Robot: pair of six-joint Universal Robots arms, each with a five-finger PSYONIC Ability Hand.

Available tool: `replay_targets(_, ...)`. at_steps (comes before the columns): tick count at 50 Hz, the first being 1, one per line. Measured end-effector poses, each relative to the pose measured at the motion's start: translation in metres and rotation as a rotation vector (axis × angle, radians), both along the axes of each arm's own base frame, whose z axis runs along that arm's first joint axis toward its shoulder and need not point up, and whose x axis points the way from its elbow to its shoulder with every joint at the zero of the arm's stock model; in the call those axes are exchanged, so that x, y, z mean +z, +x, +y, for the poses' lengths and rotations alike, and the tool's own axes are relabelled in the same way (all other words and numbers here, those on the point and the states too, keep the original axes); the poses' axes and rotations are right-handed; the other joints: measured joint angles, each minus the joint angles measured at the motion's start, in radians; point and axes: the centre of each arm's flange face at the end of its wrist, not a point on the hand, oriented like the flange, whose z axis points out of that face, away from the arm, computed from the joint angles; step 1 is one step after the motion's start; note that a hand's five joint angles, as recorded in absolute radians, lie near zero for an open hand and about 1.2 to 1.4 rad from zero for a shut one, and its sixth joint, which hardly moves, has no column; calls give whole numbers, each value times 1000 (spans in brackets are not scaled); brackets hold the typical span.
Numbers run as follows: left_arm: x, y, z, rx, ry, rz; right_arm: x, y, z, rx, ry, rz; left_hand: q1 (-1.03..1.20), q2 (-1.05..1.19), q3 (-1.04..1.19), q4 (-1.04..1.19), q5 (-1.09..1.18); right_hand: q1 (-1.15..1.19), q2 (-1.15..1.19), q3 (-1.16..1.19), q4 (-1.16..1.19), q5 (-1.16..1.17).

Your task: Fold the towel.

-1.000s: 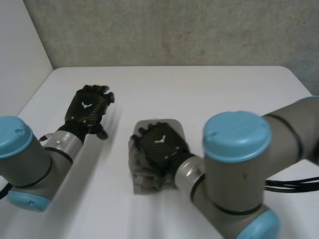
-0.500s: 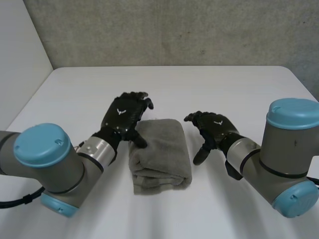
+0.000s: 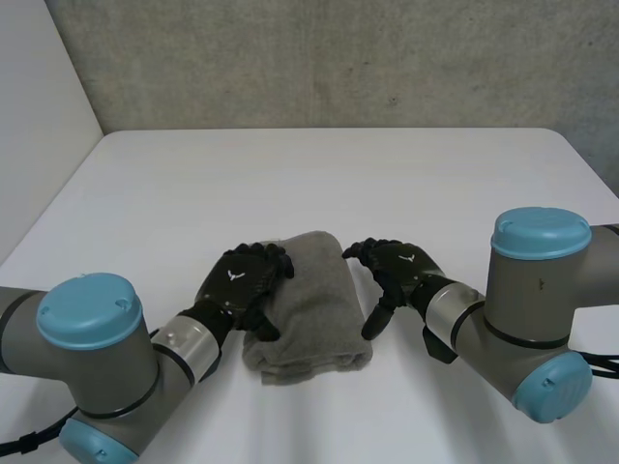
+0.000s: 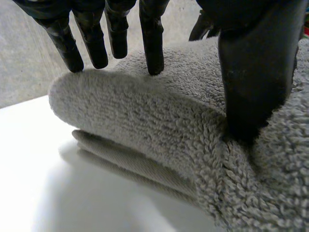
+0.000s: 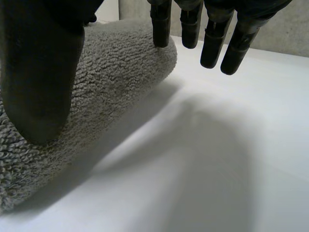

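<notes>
Left hand (image 3: 237,283) lies with bent fingers on the left side of the folded grey towel (image 3: 311,300), right hand (image 3: 401,269) open beside it, near the tabletop (image 3: 319,174) front edge. I'd press both sides evenly.

Soft, diffuse light is falling across the white table (image 3: 319,174), which is glowing bright with no hard glare; the concrete wall (image 3: 338,58) behind is sitting dimmer and greyer; the towel (image 3: 309,290) is casting only a faint, soft-edged shadow along its near edge; in the left wrist view the tabletop is washing out towards pure white, with shade gathering under the towel's fold.
</notes>
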Motion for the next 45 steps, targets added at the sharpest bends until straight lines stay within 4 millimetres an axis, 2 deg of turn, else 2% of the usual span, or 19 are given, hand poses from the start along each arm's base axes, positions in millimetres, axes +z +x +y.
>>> replay_targets(10,-3,1,-7,12,3,-1,-9,2,0,9,18,16,0,0,0,0,0,-12,0,0,0,0)
replay_targets(16,4,1,-12,19,-17,11,-2,5,3,16,2,11,0,0,0,0,0,-14,0,0,0,0)
replay_targets(20,20,2,-17,31,-54,34,17,6,4,17,-39,-7,0,0,0,0,0,-14,0,0,0,0)
replay_targets(28,66,4,-23,44,-120,77,84,0,1,-40,-200,-39,0,0,0,0,0,-14,0,0,0,0)
replay_targets(35,125,4,-24,49,-181,111,138,-16,-3,-169,-345,-14,0,0,0,0,0,-14,0,0,0,0)
replay_targets(39,155,8,-23,64,-202,121,161,-24,-2,-227,-410,28,0,0,0,0,0,-14,0,0,0,0)
replay_targets(45,177,23,-28,155,-185,125,177,-34,-1,-268,-456,62,0,0,0,0,0,-14,0,0,0,0)
